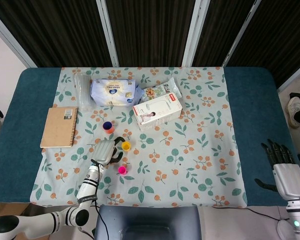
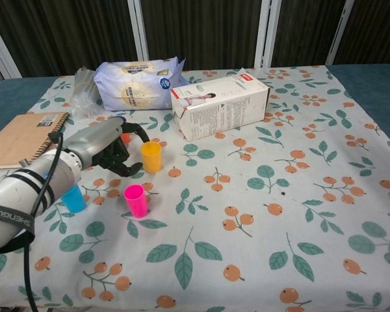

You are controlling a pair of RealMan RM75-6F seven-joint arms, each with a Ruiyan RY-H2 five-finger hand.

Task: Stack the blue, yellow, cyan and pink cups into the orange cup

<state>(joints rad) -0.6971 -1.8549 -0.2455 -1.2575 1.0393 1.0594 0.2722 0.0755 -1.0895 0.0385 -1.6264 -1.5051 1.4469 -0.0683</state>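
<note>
Near edge, right: right hand [image 1: 282, 162] off the cloth over the blue tabletop, fingers straight and apart, holding nothing. Near left on the floral cloth [image 2: 260, 214]: pink cup [image 2: 135, 200] upright, open end up, alone. Left of it, cyan cup [image 2: 72, 197], partly hidden behind the left forearm. Just beyond, left hand [image 2: 110, 151] lies low over the cloth, fingers curled and spread toward the yellow cup [image 2: 151, 156]; a fingertip arcs close to its rim, but contact cannot be told, and the hand grips nothing. Yellow cup upright, just right of the hand. Farther on, behind the hand, orange cup [image 1: 108, 127] with the blue cup [image 1: 107, 125] seated inside it, seen from the head view; chest view shows only a sliver of orange past the fingers. Far left: notebook [image 1: 59, 127] flat at the cloth edge. Centre far: white box [image 2: 220, 106] on its side. Beyond it, a wipes pack [image 2: 136, 82], a clear bag [image 2: 83, 94] to its left and a snack packet [image 1: 161, 91] to its right.
</note>
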